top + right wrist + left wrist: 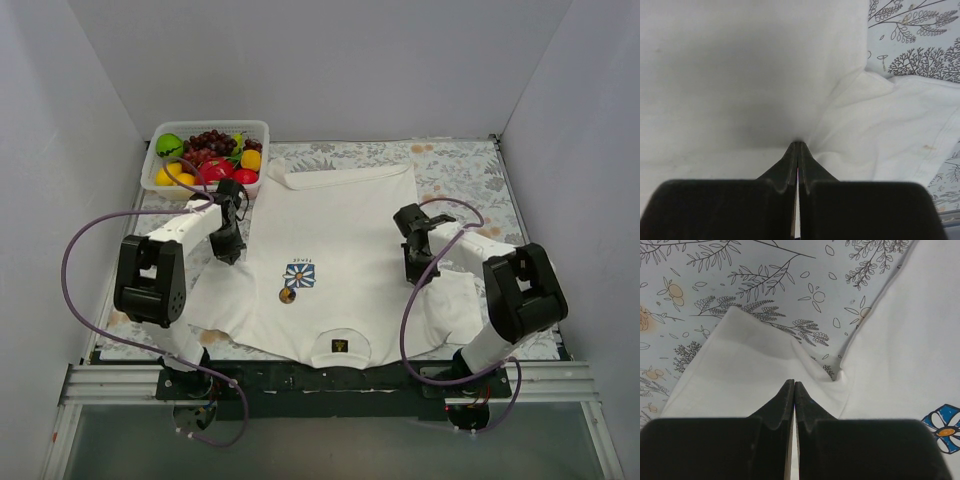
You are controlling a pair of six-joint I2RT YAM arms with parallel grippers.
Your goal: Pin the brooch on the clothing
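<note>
Brooch (287,295) tiny, detail unreadable. T-shirt (345,235) long axis near-far, collar (340,347) at near edge. Left gripper (794,384) jaws closed over sleeve (740,365); right gripper (798,144) jaws shut and empty over T-shirt.

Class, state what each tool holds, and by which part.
Each shut tool holds nothing, just over the T-shirt: left tool at its sleeve, right tool where sleeve meets body.

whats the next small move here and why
Probably open the left gripper and move it toward the brooch: it and the right gripper sit shut at the T-shirt's sleeves, while the brooch lies unheld by the flower print, nearer the left.
</note>
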